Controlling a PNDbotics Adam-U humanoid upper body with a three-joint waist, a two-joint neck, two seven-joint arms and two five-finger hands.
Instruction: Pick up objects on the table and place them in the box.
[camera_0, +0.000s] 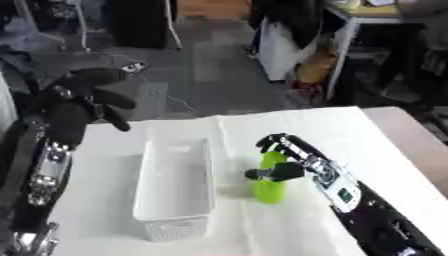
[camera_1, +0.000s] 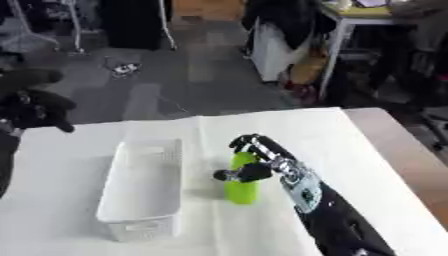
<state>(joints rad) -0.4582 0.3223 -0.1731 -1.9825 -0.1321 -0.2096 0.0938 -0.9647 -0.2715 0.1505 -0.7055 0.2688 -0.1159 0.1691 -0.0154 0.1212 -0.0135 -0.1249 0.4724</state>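
Box: a white slotted basket (camera_0: 175, 192) lies lengthwise on the white-covered table (camera_0: 385, 150), nothing visible inside.
Green bottle: the bottle (camera_0: 270, 186) stands upright just right of the basket, apart from its wall.
Right hand: the right hand (camera_0: 284, 159) is curled round the bottle's upper part, thumb on the basket side.
Left hand: the left hand (camera_0: 83, 102) hangs raised beyond the basket's far left corner, fingers relaxed and drooping, holding nothing.

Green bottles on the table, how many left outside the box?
1. The green bottle stands upright on the white cloth, just right of the white box, with the right hand curled round it. The box looks empty; nothing else shows that could hide another.
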